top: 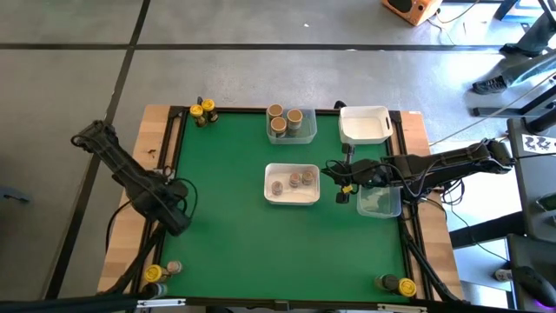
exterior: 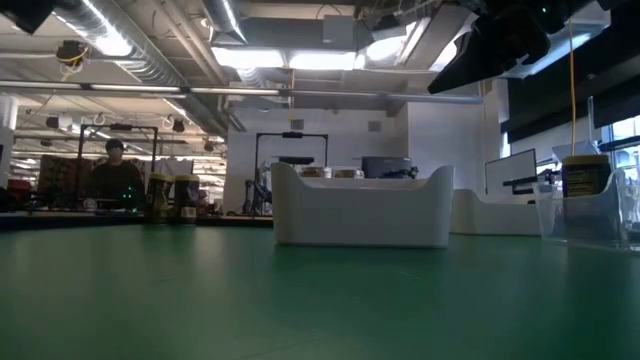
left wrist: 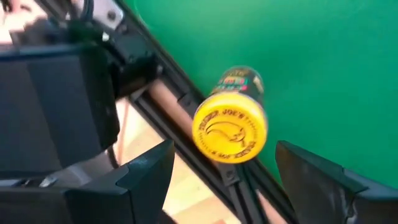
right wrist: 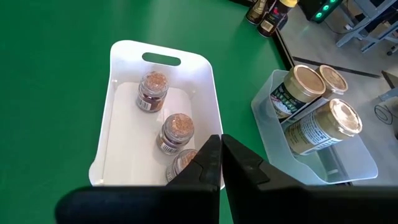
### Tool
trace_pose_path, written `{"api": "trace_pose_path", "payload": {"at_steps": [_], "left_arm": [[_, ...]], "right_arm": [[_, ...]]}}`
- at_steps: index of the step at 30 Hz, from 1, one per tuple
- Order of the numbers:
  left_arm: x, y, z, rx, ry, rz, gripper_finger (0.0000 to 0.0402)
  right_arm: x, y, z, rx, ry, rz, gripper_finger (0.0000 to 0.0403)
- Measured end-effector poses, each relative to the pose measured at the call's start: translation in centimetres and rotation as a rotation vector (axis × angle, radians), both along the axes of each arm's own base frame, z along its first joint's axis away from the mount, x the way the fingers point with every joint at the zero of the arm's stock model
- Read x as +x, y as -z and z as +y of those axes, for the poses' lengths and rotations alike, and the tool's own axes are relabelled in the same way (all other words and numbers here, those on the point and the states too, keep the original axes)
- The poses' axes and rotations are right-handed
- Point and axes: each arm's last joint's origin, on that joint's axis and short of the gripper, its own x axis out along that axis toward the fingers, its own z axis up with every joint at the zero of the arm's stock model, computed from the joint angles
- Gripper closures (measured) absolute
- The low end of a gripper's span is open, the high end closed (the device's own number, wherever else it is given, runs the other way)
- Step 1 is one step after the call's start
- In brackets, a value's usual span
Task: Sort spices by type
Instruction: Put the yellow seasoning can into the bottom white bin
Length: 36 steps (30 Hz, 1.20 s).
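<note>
Six jars sit sorted, three in the middle white tray and three in the far clear tray, while yellow-lidded jars wait at corners, apparently unsorted; left gripper gapes empty, right gripper clenched empty.

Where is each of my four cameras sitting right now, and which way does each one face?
High view: above the table, looking straight down; both arms show, left gripper and right gripper.
Low view: at tabletop height, looking level at the white tray; an arm overhead.
Left wrist view: on the left arm, facing a yellow-lidded jar between open fingers.
Right wrist view: on the right arm, shut fingers over that white tray.
Shared: the white tray appears in high, low and right wrist views.
</note>
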Motion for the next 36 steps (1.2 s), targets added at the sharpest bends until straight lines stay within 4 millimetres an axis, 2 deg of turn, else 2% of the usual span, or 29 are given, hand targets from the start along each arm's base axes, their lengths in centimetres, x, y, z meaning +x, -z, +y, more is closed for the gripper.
{"api": "trace_pose_path", "payload": {"at_steps": [4, 15, 27, 36], "left_arm": [[0.1, 0.8, -0.2, -0.037, -0.005, 0.006, 0.0126], [-0.3, 2.1, 0.1, -0.003, 0.009, 0.047, 0.0126], [-0.5, 4.9, 0.2, -0.012, 0.029, 0.043, 0.0126], [0.2, 6.3, -0.4, -0.105, 0.098, -0.048, 0.0135]], "right_arm": [[0.0, 0.0, 0.0, 0.000, 0.000, 0.000, 0.0388], [0.0, 0.0, 0.0, 0.000, 0.000, -0.002, 0.0388], [0.0, 0.0, 0.0, 0.000, 0.000, -0.001, 0.0388], [0.0, 0.0, 0.0, 0.000, 0.000, -0.001, 0.0388]]}}
